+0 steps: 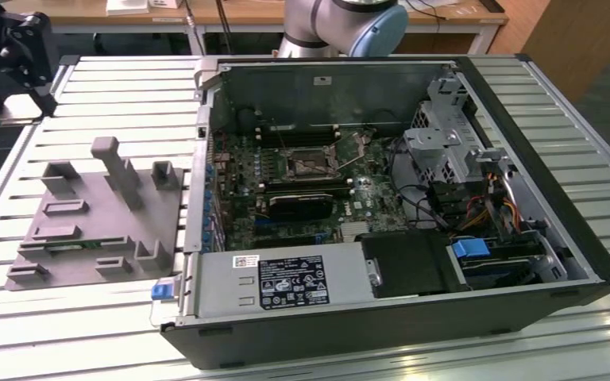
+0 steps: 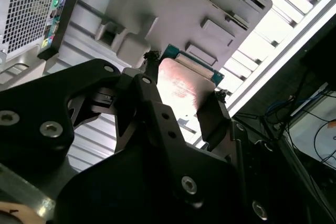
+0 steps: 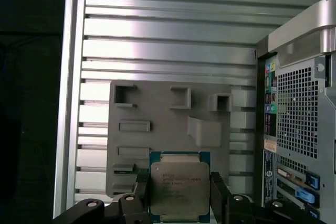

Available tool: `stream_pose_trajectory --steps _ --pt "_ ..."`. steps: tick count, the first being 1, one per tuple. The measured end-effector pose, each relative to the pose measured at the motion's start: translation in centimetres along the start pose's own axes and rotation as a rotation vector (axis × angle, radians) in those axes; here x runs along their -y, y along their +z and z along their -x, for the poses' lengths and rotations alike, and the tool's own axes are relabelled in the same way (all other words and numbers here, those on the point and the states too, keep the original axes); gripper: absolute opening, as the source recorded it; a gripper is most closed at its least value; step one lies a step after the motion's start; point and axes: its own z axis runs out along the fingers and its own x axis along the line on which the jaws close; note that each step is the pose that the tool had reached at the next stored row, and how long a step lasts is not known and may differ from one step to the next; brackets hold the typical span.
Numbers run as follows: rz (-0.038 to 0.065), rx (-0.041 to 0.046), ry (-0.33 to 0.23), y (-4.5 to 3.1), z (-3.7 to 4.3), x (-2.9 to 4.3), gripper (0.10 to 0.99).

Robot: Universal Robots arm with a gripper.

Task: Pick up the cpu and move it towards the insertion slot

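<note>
Claw: the gripper (image 3: 179, 195) is clamped on the cpu (image 3: 179, 188), with a black finger (image 3: 218, 191) on each of two opposite edges.
Cpu: silvery top facing the first wrist view's camera, over the grey tray (image 3: 157, 106); it does not touch the tray.
Insertion slot (image 1: 307, 163): inside the open computer case (image 1: 390, 333), just beside the tray on the exterior view's right.

Exterior view high over open computer case (image 1: 326, 83), both wrist views looking down on grey tray (image 3: 163, 114)
</note>
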Motion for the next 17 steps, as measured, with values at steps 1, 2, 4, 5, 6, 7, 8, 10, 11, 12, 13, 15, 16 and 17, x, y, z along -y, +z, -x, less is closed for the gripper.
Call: stream_pose_trajectory --steps 1,2,4,5,6,7,8,10,11,12,13,15,16,17 --pt "0.000 0.0000 0.000 0.01 0.38 0.01 0.541" --pt "0.000 -0.0001 0.000 0.02 0.76 0.02 0.541" --pt "0.000 0.0000 0.000 0.04 1.50 0.04 0.541" --pt "0.000 0.0000 0.000 0.05 1.88 0.05 0.541" --pt "0.000 0.0000 0.000 0.06 2.26 0.06 0.541" --pt "0.000 -0.0002 0.000 0.07 2.66 0.06 0.541" --pt "0.000 -0.0001 0.000 0.08 3.03 0.07 0.541" --pt "0.000 -0.0001 0.000 0.10 3.78 0.09 0.541" --pt "0.000 -0.0001 0.000 0.12 4.17 0.10 0.541" --pt "0.000 -0.0002 0.000 0.12 4.58 0.11 0.541" --pt "0.000 -0.0002 0.000 0.13 4.98 0.12 0.541" --pt "0.000 -0.0001 0.000 0.16 5.81 0.14 0.541" --pt "0.000 -0.0001 0.000 0.18 6.21 0.15 0.541" --pt "0.000 -0.0002 0.000 0.18 6.60 0.16 0.541"
